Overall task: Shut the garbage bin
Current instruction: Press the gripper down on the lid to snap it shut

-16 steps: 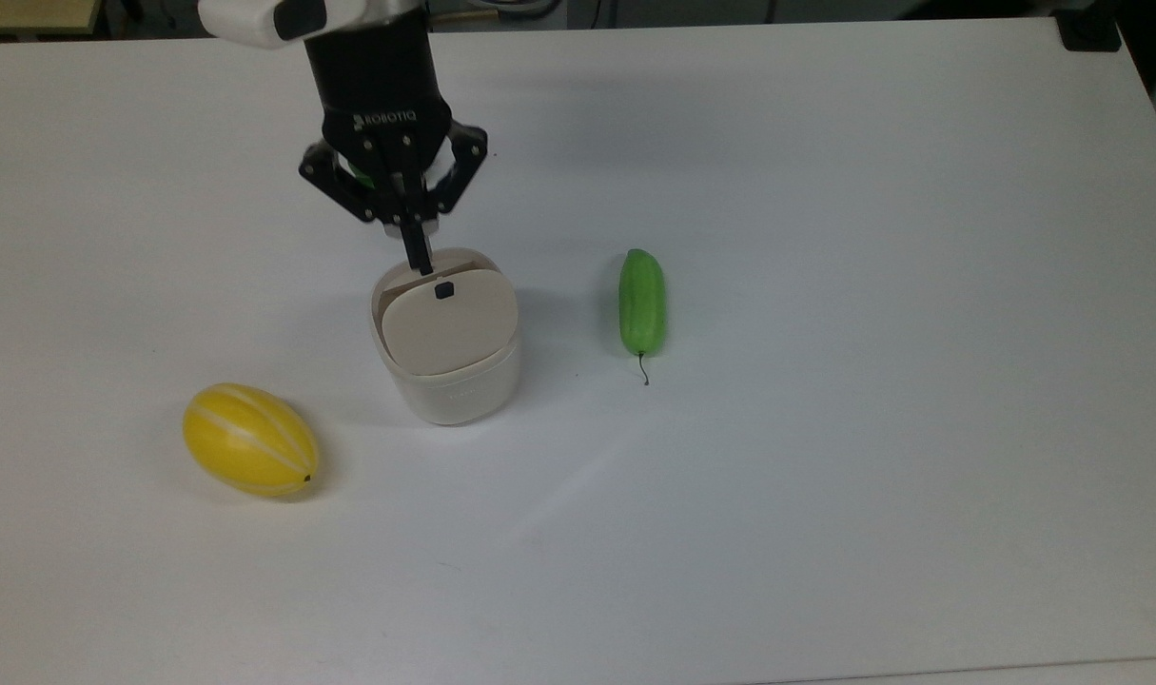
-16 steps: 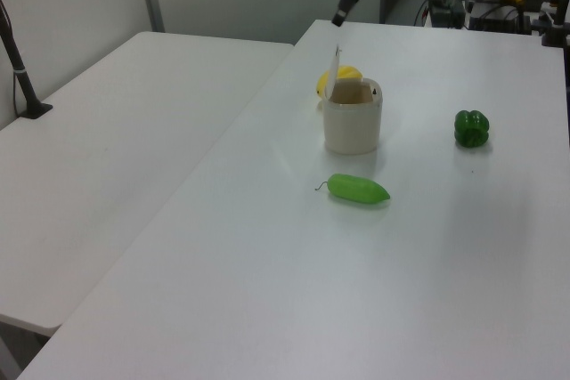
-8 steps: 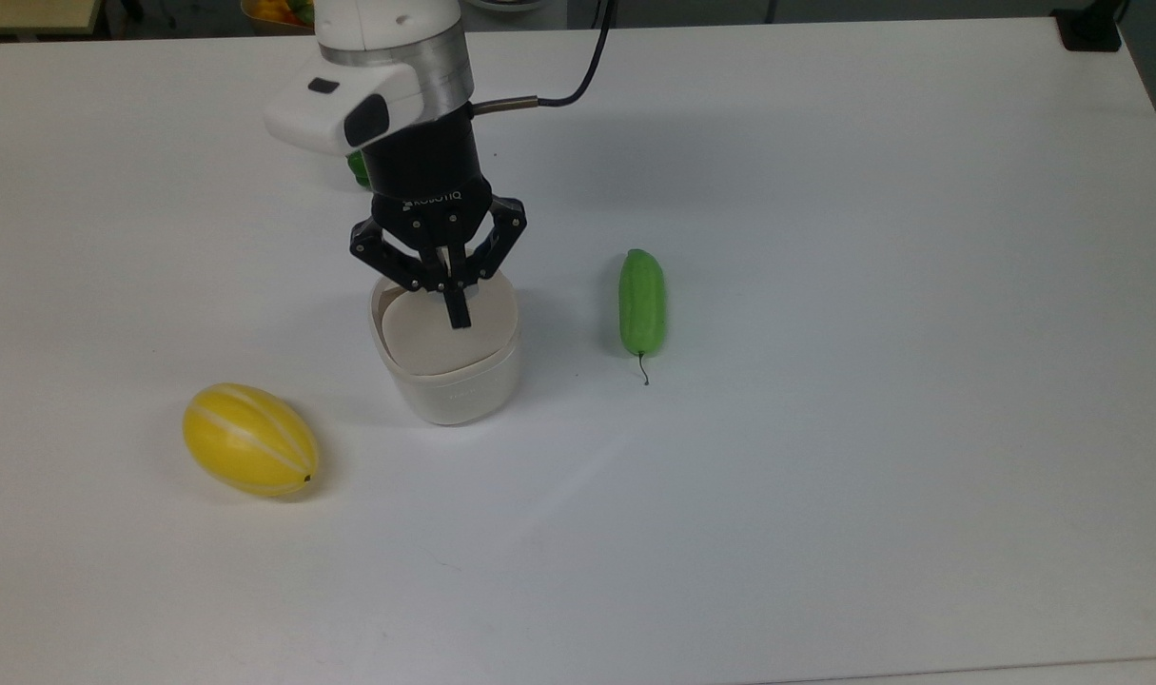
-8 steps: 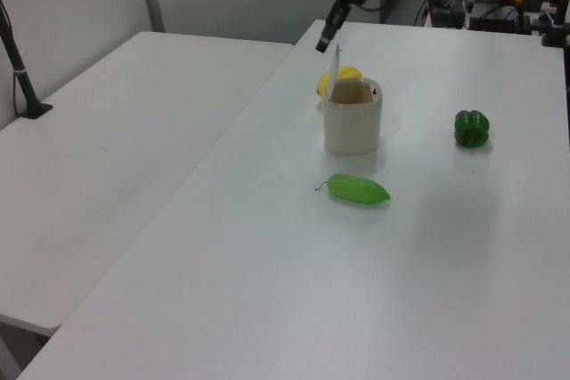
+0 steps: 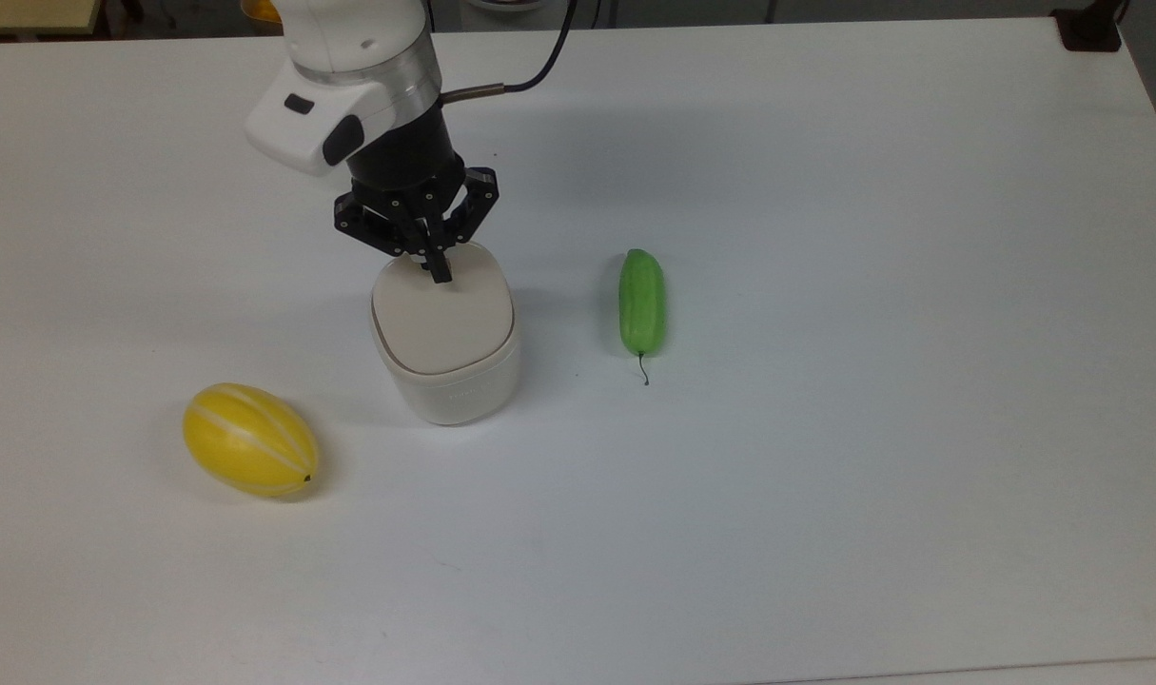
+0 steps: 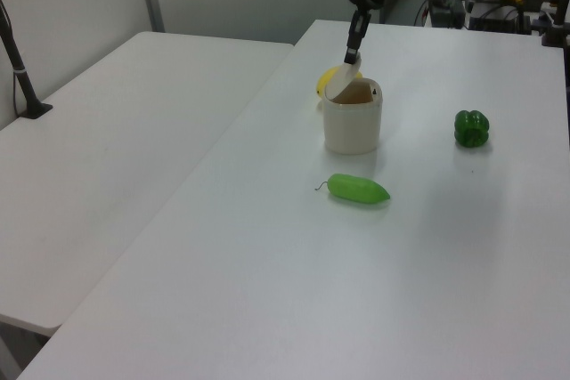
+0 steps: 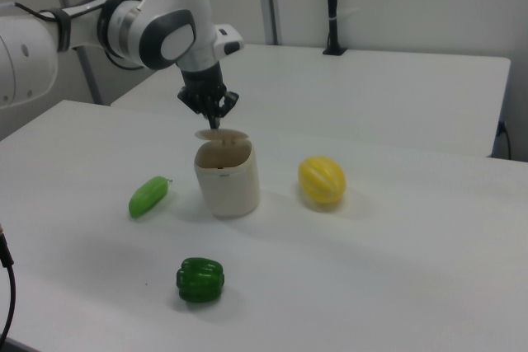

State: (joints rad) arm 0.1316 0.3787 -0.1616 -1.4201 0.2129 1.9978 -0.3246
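yellow melon (image 6: 328, 83): mostly hidden behind garbage bin (image 6: 353, 122) | arm (image 5: 349, 57): cut off at top edge

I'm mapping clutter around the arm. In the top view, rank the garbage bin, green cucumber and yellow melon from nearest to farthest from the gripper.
1. Garbage bin: directly under the gripper, which presses on its lid.
2. Green cucumber: toward the top view's right.
3. Yellow melon: toward the top view's lower left, farthest.

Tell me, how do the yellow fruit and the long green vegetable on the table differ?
The yellow fruit is plump and egg-shaped with pale stripes; the green vegetable is slim, plain and has a thin dark stem. In the top view the fruit lies left of the garbage bin, the vegetable right of it. Both lie on their sides on the white table.
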